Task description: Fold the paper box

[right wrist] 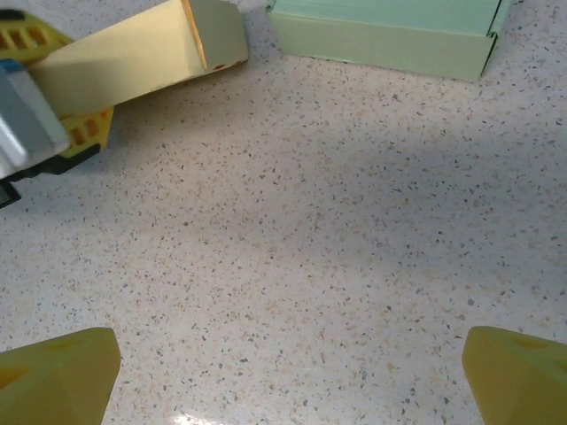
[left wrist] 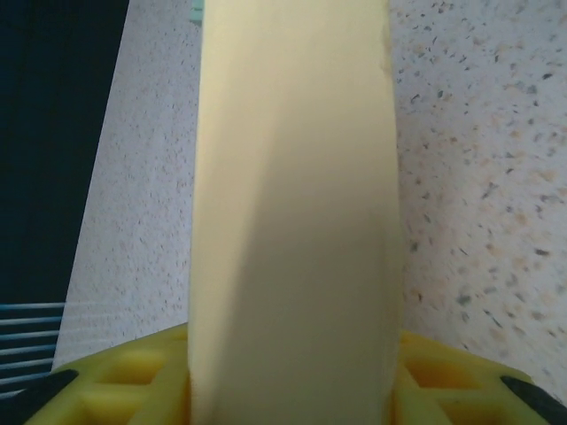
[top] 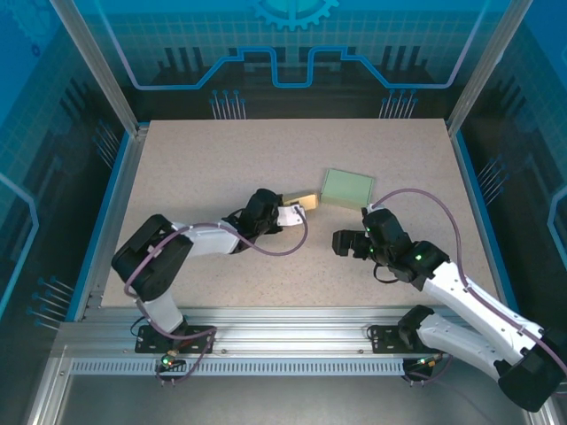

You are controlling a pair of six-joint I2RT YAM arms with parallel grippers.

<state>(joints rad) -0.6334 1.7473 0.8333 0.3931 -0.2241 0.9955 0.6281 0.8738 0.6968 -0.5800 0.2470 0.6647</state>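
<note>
A pale yellow paper box (top: 302, 201) lies near the middle of the table, folded into a long block. My left gripper (top: 285, 213) is shut on its near end. In the left wrist view the box (left wrist: 292, 204) stands between the yellow fingers (left wrist: 115, 376), which press on both of its sides. My right gripper (top: 342, 242) hovers to the right of it, open and holding nothing. In the right wrist view the two fingertips (right wrist: 58, 372) stand wide apart over bare table, with the yellow box (right wrist: 133, 57) at the upper left.
A flat light green box (top: 346, 186) rests just beyond the yellow one, to its right, and in the right wrist view the green box (right wrist: 381, 40) lies along the top edge. A blue-edged frame (top: 120, 168) borders the speckled table (top: 213, 150).
</note>
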